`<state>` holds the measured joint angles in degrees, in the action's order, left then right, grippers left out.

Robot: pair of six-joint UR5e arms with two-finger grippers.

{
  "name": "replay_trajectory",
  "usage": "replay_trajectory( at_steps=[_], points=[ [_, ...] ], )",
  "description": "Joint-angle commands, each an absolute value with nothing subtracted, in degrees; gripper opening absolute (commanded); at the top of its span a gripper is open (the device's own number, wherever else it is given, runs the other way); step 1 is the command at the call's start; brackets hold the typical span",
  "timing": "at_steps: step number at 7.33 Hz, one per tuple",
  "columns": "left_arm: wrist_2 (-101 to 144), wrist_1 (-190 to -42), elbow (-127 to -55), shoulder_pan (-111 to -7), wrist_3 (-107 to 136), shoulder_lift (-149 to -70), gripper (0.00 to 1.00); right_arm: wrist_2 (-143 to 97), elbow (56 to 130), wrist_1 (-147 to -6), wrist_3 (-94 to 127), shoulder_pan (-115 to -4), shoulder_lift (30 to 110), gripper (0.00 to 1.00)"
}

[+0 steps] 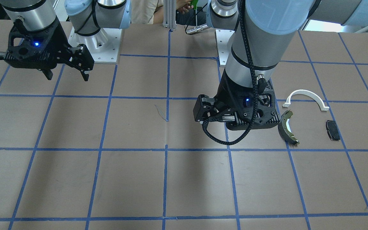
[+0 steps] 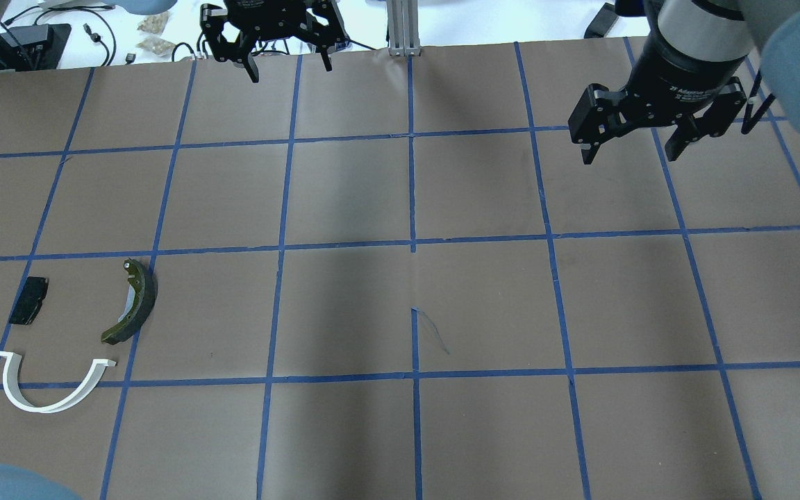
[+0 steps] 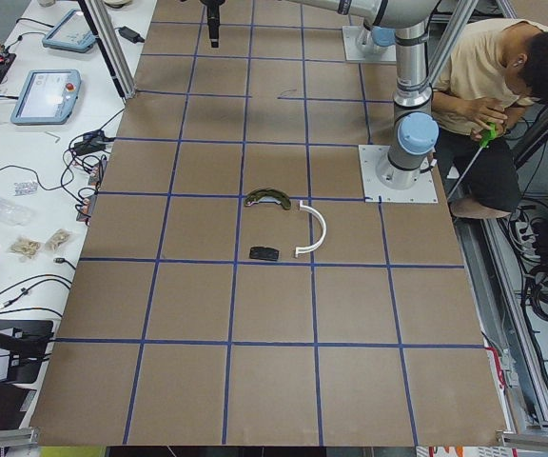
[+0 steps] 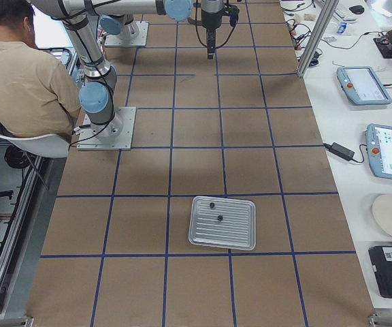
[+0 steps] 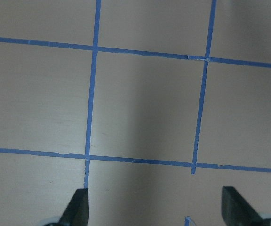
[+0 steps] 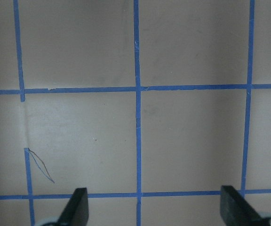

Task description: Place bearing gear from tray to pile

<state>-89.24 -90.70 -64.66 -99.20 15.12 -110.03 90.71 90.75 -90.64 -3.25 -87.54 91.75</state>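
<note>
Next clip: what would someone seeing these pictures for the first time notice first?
The left gripper and the right gripper both hang open and empty above the table. Near the robot's left end lie a white arch, a curved brake shoe and a black pad, each apart from the others. Near the right end, a metal tray holds two small dark parts.

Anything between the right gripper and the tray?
Nothing visible. The right gripper hangs open above the table, and no object shows on the stretch to the tray. Two small dark parts lie in it, uncovered.
</note>
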Motion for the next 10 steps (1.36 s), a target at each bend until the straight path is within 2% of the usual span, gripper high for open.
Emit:
replay_trajectory(
  at_steps=[1, 2, 6, 10],
  points=[
    [-89.47, -90.79, -64.86, -99.14, 15.12, -109.78, 1.0, 90.62, 90.79, -90.88, -18.29, -75.4, 89.75, 1.0],
    [-89.56, -90.79, -65.04, -99.05, 15.12, -109.78, 1.0, 90.53, 90.7, -92.01, -27.94, -68.62, 87.82, 1.0],
    [-89.3, -90.7, -64.69, -99.05, 15.12, -109.95, 1.0, 90.27, 90.35, -111.14, -61.97, -47.16, 71.94, 1.0],
    [-89.12, -90.7, -64.6, -99.05, 15.12, -110.04, 1.0, 90.18, 89.92, -124.94, -79.01, -39.12, 58.3, 1.0]
  ],
)
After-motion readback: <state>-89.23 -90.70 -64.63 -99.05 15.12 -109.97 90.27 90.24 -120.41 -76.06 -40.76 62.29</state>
